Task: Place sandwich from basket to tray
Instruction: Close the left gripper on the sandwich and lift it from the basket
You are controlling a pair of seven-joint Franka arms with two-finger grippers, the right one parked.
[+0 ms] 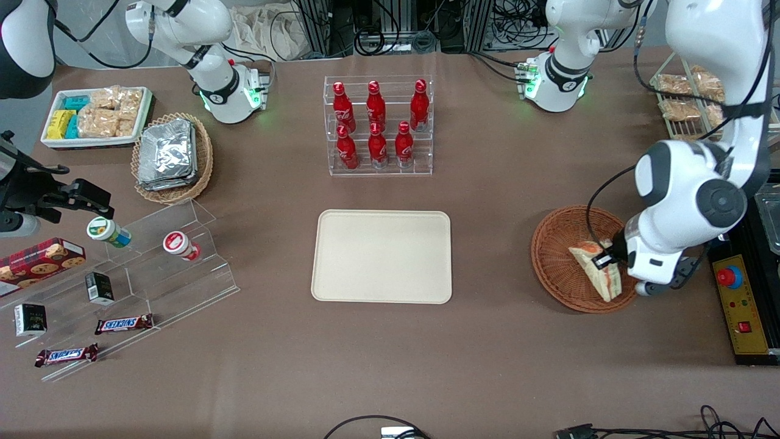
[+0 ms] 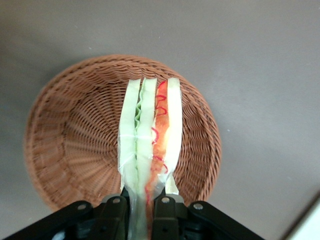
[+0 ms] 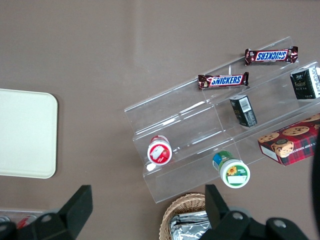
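Observation:
The sandwich [image 1: 597,268], a wrapped wedge of pale bread with green and red-orange layers [image 2: 148,135], hangs over the reddish-brown wicker basket [image 1: 557,256] at the working arm's end of the table. My gripper [image 1: 604,261] is shut on the sandwich's near end, its two black fingers [image 2: 114,215] squeezing the wrap [image 2: 142,210]. In the left wrist view the basket [image 2: 75,140] lies beneath the sandwich and holds nothing else. The cream-beige tray [image 1: 382,256] lies flat at the table's middle, bare, well apart from the basket toward the parked arm.
A clear rack of red bottles [image 1: 378,125] stands farther from the front camera than the tray. A black control box with a red button [image 1: 740,299] sits beside the basket. A tan basket of foil packets [image 1: 172,155] and a clear stepped display [image 1: 152,268] lie toward the parked arm's end.

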